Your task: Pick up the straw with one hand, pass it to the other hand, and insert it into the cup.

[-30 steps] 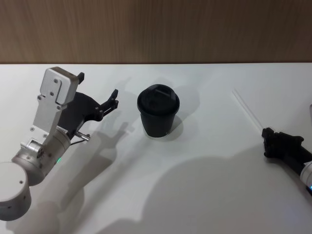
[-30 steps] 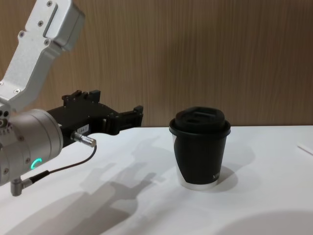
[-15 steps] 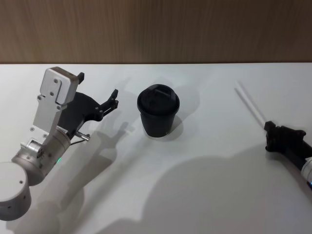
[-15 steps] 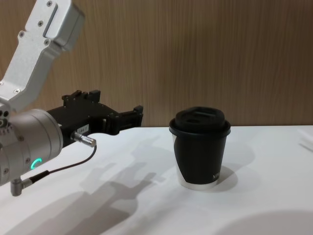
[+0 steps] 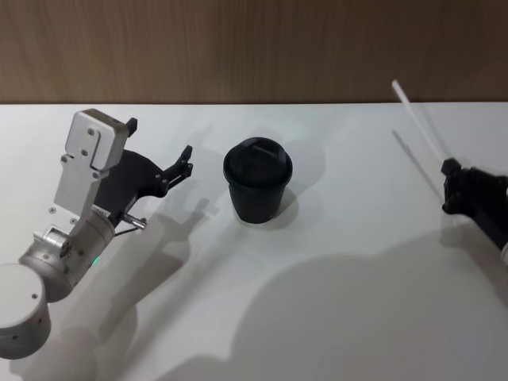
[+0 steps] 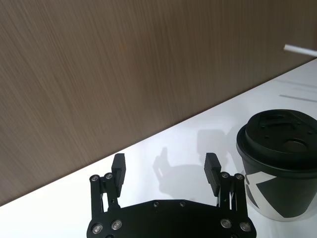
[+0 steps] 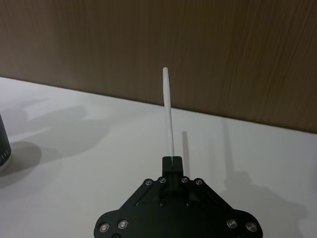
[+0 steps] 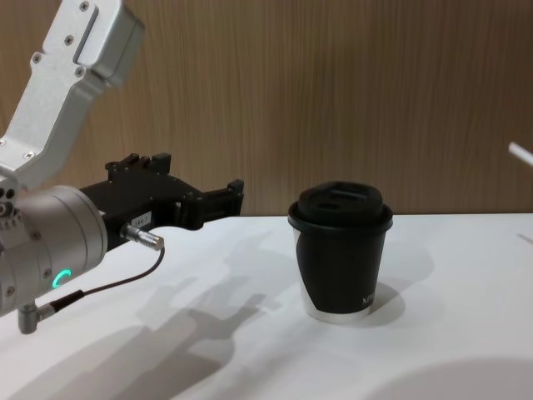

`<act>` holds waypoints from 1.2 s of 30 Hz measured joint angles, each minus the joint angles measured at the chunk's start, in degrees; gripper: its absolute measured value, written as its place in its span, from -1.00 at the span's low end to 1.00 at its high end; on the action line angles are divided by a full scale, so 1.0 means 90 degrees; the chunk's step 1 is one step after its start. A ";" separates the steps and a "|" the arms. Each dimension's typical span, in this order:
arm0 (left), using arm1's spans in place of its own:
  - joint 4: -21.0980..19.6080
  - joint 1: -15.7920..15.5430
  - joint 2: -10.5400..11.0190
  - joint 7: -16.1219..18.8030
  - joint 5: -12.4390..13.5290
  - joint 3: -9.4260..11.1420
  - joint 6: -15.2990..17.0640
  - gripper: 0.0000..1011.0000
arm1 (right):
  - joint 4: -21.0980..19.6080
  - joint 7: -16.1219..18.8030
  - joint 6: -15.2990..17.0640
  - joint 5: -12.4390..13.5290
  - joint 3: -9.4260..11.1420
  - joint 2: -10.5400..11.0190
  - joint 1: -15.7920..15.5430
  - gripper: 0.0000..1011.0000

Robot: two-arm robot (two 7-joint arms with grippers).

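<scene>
Pickup step finishing: right tool (image 7: 172, 159) pinching straw (image 5: 418, 123) above tabletop (image 5: 238, 317); left tool (image 6: 166, 167) gaping empty near cup (image 5: 257, 190); next needing handover alignment.

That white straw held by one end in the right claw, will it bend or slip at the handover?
The straw stands straight out of the shut right claw without sagging, so it is probably stiff and very light. Pinched near one end only, thin and smooth-looking, it may pivot or slip if nudged.

Bright even light, soft layered shadows beside the cup (image 5: 257, 182)
</scene>
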 joint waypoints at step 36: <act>0.0000 0.0000 0.0000 0.0000 0.0000 0.0001 0.0000 0.98 | -0.0767 0.1796 -0.0695 0.0988 -0.0672 0.0177 0.0651 -1.00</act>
